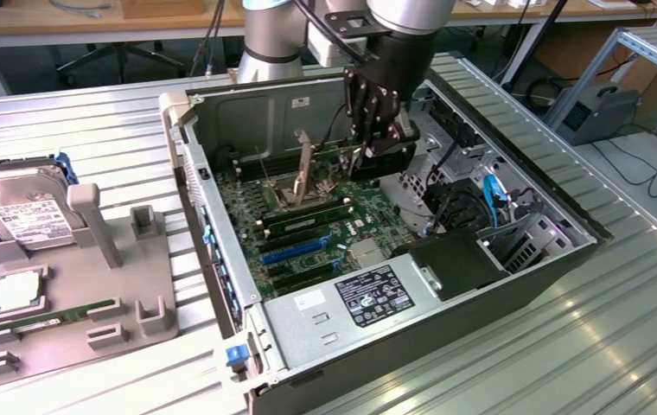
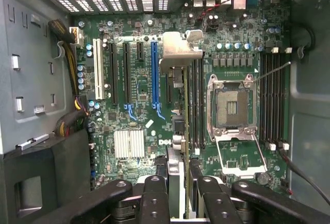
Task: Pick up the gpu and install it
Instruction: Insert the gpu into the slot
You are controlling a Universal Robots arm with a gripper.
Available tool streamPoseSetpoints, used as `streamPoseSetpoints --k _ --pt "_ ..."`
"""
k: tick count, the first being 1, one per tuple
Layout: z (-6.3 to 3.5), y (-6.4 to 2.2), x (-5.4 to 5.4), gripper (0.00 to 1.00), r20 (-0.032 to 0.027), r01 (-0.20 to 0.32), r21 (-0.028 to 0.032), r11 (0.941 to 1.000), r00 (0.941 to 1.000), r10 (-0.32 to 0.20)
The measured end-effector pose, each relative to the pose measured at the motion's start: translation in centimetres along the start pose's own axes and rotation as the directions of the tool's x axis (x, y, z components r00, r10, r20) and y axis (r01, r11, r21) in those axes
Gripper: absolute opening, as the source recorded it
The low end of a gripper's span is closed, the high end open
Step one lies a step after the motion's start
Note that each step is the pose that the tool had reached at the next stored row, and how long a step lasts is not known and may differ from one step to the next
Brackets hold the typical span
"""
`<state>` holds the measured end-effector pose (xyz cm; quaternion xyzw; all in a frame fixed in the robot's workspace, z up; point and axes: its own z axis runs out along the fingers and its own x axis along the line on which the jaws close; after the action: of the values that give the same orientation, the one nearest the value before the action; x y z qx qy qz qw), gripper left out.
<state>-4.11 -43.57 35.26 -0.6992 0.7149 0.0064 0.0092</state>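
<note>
Pincer pinching the gpu edge-up, hung inside the open computer case above the green motherboard.

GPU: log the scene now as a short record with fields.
pincer: inside the open case, shut on gpu
gpu: held edge-on over the motherboard, next to the blue slot; seating cannot be told
socket: open, no chip in it
tray: outside the case, at the exterior view's left
hard drive: on the tray
RAM stick: on the tray
</note>
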Motion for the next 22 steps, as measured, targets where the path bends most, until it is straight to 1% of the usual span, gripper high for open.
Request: streamPoseSetpoints --k 22 --pt "0.23 0.54 0.02 0.27 0.0000 0.000 0.0000 1.0000 1.0000 0.000"
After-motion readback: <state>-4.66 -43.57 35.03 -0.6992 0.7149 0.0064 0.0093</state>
